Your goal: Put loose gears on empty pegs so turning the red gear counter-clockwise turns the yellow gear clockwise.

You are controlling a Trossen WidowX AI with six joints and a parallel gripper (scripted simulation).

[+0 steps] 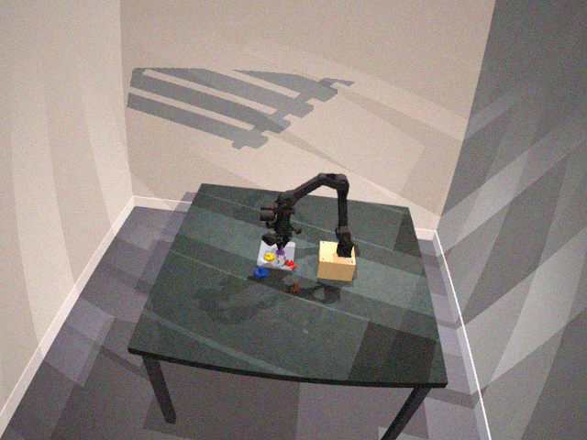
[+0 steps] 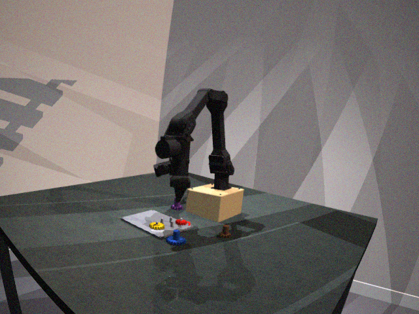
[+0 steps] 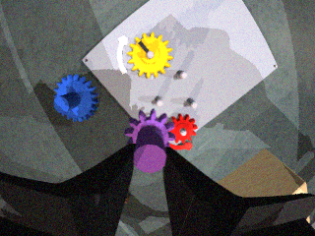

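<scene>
From my station I have the pincer point(image 1: 281, 247) point(image 2: 177, 201) point(image 3: 150, 151) pinching the purple gear point(image 1: 280, 252) point(image 2: 176, 207) point(image 3: 150, 143) by its upright stem, with the toothed wheel at the lower end. The gear is off the pegs, hanging above the level of the grey board point(image 1: 290, 250) point(image 2: 142, 218) point(image 3: 221, 59). In my wrist view it covers a corner of the board and its teeth overlap the edge of the red gear point(image 1: 289, 262) point(image 2: 181, 222) point(image 3: 183, 126); I cannot tell from that how high it hangs.

The red gear sits on its peg near the board's edge, its red arrow point(image 2: 189, 224) point(image 3: 181, 147) just beside it. The yellow gear point(image 1: 269, 257) point(image 2: 156, 226) point(image 3: 150, 59) with the black stripe is on another peg, a white arrow point(image 3: 121, 55) curving alongside. Between those two gears I count three bare pegs, the first peg point(image 3: 181, 75) nearest the yellow gear, the second peg point(image 3: 157, 101) and the third peg point(image 3: 191, 103) closer to the red.

The blue gear point(image 1: 260, 272) point(image 2: 175, 239) point(image 3: 76, 98) stands stem-up on the bench point(image 1: 284, 341) point(image 2: 236, 273) point(image 3: 30, 29), just beside the board. The small brown gear point(image 1: 294, 287) point(image 2: 225, 231) is also stem-up on the bench, farther from the board. My arm point(image 1: 342, 208) point(image 2: 218, 131) rises from a wooden block point(image 1: 336, 269) point(image 2: 203, 204) point(image 3: 266, 172) and bends over to point the pincer downward.
</scene>
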